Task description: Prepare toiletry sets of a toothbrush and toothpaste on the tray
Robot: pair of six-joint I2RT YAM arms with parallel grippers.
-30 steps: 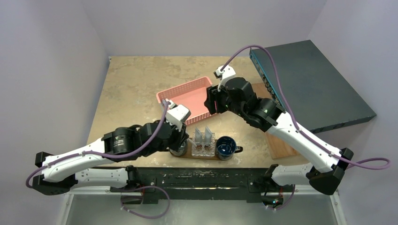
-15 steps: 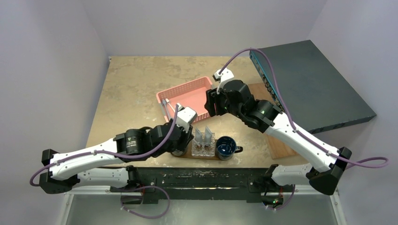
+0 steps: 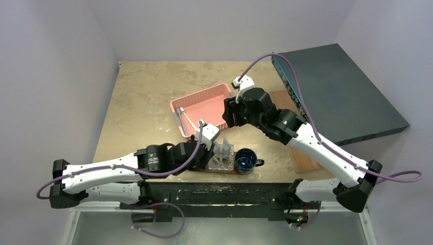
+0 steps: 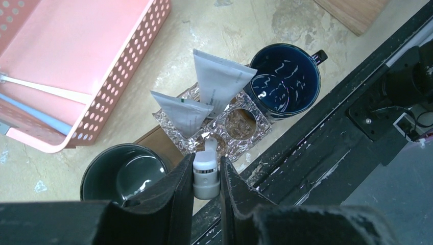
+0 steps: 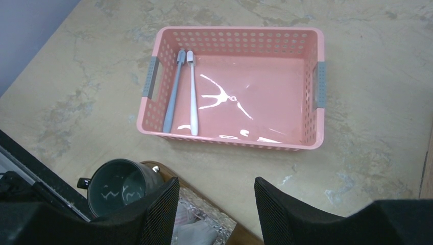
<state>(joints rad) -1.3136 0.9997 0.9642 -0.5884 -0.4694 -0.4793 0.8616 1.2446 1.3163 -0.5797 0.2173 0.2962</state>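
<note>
The pink perforated plastic basket point(image 5: 316, 92) sits mid-desk. Near it hangs the right gripper point(image 5: 215, 196), jaws wide and empty. The dark brown oval wooden tray point(image 4: 155, 139) lies by the desk's near edge, bearing a dark green mug point(image 4: 125, 173), a dark blue mug point(image 4: 286, 81) and a clear faceted holder point(image 4: 232, 140) with 2 upright pale grey squeeze tubes point(image 4: 222, 81). The left gripper point(image 4: 206, 168) pinches a white toothbrush point(image 4: 206, 182) above the holder. 2 thin toothbrushes point(image 5: 192, 92) lie in the basket.
</note>
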